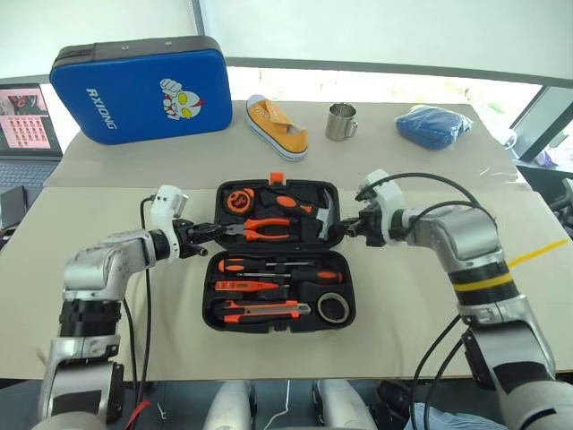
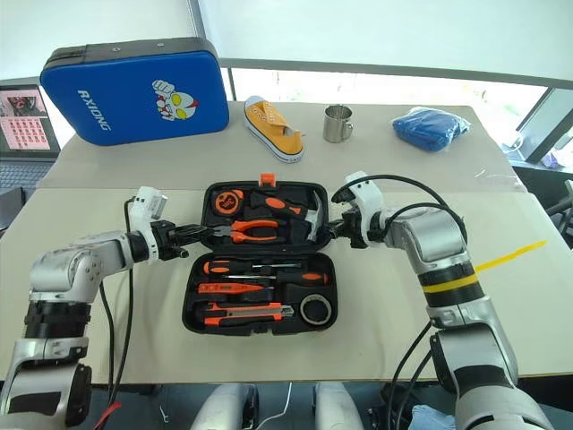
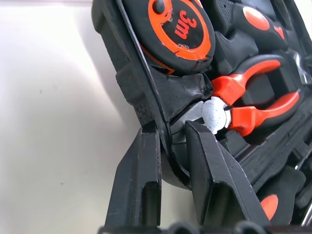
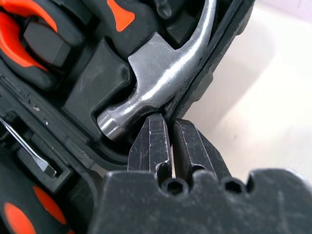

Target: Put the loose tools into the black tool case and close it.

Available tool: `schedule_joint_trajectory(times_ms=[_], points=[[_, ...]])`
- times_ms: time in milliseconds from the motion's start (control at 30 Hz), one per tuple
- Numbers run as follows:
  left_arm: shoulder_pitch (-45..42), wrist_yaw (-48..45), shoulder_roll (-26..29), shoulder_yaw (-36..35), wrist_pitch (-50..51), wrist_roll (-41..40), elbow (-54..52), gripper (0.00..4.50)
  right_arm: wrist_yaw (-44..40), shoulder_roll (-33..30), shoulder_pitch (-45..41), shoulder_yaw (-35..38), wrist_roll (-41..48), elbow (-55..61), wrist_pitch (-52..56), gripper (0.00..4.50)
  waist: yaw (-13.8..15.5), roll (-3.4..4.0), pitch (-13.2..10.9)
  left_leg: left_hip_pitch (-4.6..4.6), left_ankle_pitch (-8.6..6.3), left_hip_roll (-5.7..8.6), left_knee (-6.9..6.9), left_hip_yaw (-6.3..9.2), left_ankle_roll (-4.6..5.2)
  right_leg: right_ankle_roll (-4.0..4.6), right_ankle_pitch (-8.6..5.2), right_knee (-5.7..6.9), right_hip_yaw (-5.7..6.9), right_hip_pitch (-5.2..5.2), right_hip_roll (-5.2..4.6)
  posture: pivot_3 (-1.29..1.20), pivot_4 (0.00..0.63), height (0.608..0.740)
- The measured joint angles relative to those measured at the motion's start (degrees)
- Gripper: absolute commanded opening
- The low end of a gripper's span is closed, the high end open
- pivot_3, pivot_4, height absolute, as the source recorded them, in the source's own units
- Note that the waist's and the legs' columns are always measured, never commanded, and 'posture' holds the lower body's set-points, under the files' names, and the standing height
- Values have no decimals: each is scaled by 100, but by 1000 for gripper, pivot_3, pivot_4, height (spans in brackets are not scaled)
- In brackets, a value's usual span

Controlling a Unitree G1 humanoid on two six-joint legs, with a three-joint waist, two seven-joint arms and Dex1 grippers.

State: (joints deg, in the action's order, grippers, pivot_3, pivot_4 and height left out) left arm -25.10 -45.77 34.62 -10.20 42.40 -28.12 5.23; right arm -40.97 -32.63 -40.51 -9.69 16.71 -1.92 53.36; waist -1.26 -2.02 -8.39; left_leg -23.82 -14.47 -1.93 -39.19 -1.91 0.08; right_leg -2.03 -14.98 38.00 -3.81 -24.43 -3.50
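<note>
The black tool case [image 1: 277, 255] lies open at the centre of the frame on the table [image 1: 107, 340], its far half toward the top and its near half toward the bottom. The near half already holds the screwdrivers [image 1: 277, 266], the utility knife [image 1: 264, 311] and the small tape roll [image 1: 333, 307], each in its slot. The far half carries the pliers [image 1: 264, 230], tape measure [image 1: 238, 201] and hammer [image 4: 156, 78].

The left end effector [image 1: 204, 235] is clamped on the left rim of the far half, one finger outside the wall and one inside, as the left wrist view shows. The right end effector [image 1: 349, 227] is pinched together on the right rim beside the hammer head. Both holds sit near the hinge line, which looks a sound place to swing the half over.

The case is stiff moulded plastic, and loaded with steel tools it will likely feel heavy for its size. The thin rim is smooth, so a shallow pinch may slip. Seated tools could shake loose as the half tips over.

Well apart along the top of the frame are a blue padded case [image 1: 139, 90], a yellow shoe [image 1: 277, 125], a metal mug [image 1: 340, 122] and a blue cloth [image 1: 432, 125]. None of them stands in the way of closing.
</note>
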Motion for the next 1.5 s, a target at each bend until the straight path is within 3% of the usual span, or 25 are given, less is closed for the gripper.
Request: schedule_joint_trajectory(times_ms=[167,367,567,600,700,900,1000,1033,1100,1133,1267,1300,1500], points=[[786,-456,-162,-79,-2095,287,-244,428,-69,-394,845,-120,-600,589,-2119,0,50,1,-2,-1,-2,1,11,-9,2,-1,0,-40,2,3,-6,0,150,740],[1911,-541,-166,-25,-5425,1438,-304,428,301,-800,2180,-79,-1587,805,-5236,0,55,4,1,32,-4,-3,33,-19,5,-1,0,-77,0,36,-9,0,150,740],[2742,-445,17,-14,-7287,2136,-99,428,935,-1135,2958,27,-2490,547,-7197,0,111,2,4,63,-7,-2,29,-34,10,-6,3,-90,1,76,-11,0,150,740],[2877,-468,84,-6,-7515,2176,-29,421,989,-1197,3060,68,-2577,509,-7449,397,120,2,4,72,-10,-4,30,-41,14,-6,2,-93,2,88,-11,0,150,740],[3182,-553,205,18,-7765,2192,98,1126,938,-1372,3336,121,-2669,342,-7875,1312,144,1,4,105,-15,-8,31,-58,22,-7,1,-112,8,134,-11,0,150,740],[3370,-642,501,-37,-7599,1868,480,3293,788,-1657,3884,283,-2644,-157,-8485,3396,88,3,4,117,-15,-19,30,-74,22,-6,0,-100,0,134,2,0,150,740],[3189,-696,574,-115,-7058,1522,662,3385,603,-1803,4246,667,-2240,-67,-8411,3066,78,3,4,119,-15,-18,31,-72,22,-6,0,-99,0,135,2,0,150,740],[3120,-702,574,-129,-6869,1425,713,2859,511,-1851,4387,743,-2060,3,-8340,2860,83,3,4,119,-15,-18,31,-72,23,-7,0,-99,0,136,2,0,150,740],[2811,-729,570,-101,-6347,1232,801,2337,218,-1942,4850,948,-1499,324,-8051,2229,113,2,4,118,-15,-19,30,-70,22,-7,0,-97,1,136,3,0,150,740],[2455,-742,564,-20,-5947,1188,841,1797,20,-1996,5194,1095,-1109,664,-7755,1754,149,1,4,117,-15,-18,26,-68,22,-7,0,-97,1,137,4,0,150,740],[1204,-794,448,281,-5029,1110,992,426,-504,-2240,6024,1236,-340,1910,-6748,514,169,-1,6,120,-14,-15,21,-68,22,-8,1,-93,1,143,6,0,150,740],[947,-821,391,383,-4905,1131,1090,0,-554,-2247,6113,1213,-291,2131,-6561,8,163,-3,7,120,-14,-13,21,-68,22,-8,1,-93,0,142,6,0,150,740],[-163,-1211,151,1122,-4397,1511,1975,0,-630,-1990,6001,463,-546,2891,-5392,8,69,-7,8,112,-14,-13,23,-66,22,-8,0,-93,-2,131,17,0,150,740]])
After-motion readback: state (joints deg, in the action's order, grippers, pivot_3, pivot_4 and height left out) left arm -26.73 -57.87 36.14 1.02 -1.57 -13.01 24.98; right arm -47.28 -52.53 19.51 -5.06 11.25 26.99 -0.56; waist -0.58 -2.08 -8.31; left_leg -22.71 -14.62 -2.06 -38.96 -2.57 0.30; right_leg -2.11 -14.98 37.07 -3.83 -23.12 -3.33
